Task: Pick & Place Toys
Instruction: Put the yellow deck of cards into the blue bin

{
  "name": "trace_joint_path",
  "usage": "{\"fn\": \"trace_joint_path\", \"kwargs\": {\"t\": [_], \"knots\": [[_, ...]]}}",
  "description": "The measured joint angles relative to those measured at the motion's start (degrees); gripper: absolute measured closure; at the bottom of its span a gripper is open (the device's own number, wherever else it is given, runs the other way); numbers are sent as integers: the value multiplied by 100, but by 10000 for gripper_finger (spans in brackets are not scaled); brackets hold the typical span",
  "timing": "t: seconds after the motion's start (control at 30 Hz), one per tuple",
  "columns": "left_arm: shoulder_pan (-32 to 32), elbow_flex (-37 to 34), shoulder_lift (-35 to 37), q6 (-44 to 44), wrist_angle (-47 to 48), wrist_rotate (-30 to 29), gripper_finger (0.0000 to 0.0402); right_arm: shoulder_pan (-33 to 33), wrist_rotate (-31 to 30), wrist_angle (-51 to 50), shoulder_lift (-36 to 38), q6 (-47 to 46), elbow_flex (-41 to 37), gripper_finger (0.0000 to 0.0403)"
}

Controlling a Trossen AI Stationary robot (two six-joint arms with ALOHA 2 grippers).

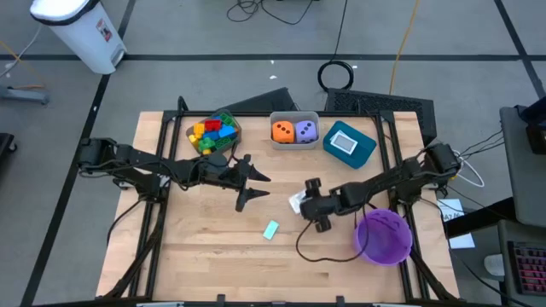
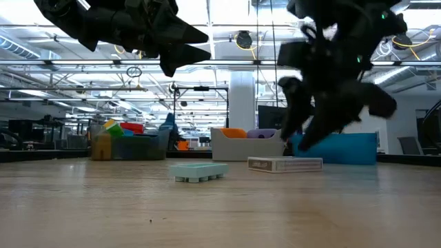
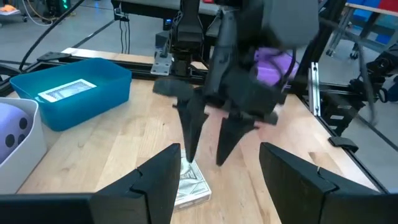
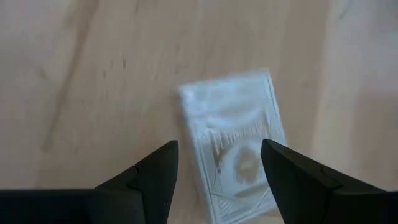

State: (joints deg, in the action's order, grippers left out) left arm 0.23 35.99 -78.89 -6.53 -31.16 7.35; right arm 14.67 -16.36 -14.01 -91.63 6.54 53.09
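A white-blue pack of cards [image 4: 233,149] lies flat on the wooden table [image 1: 205,247], near its middle. My right gripper [image 4: 217,168] hangs just above it, slanting down, open, with one finger over each side of the pack [image 1: 296,203]; I see no touch. The left wrist view shows those fingers [image 3: 189,134] pointing down at the pack [image 3: 189,183]. My left gripper [image 1: 254,192] waits open, well above the table, left of centre. A small teal block [image 1: 270,229] lies flat on the table nearer the front edge, also seen in the low view [image 2: 200,172].
Along the far edge stand a clear bin [image 1: 213,132] of coloured blocks, a grey bin [image 1: 294,130] with an orange and a purple die, and a teal bin [image 1: 350,143] holding a card. A purple bowl [image 1: 382,236] sits at the right front.
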Motion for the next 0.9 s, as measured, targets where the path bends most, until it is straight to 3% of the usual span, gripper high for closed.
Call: {"fn": "trace_joint_path", "kwargs": {"t": [0.1,0.37,0.73,0.9], "knots": [[0,0,0,82,0,0,176,-10,26,64,293,343,5,181],[0,0,0,173,15,0,176,-660,1061,198,550,570,9,173],[0,0,0,160,13,0,176,-1441,2225,258,553,547,9,120],[0,0,0,161,13,2,176,-1468,2252,257,553,636,9,91]]}}
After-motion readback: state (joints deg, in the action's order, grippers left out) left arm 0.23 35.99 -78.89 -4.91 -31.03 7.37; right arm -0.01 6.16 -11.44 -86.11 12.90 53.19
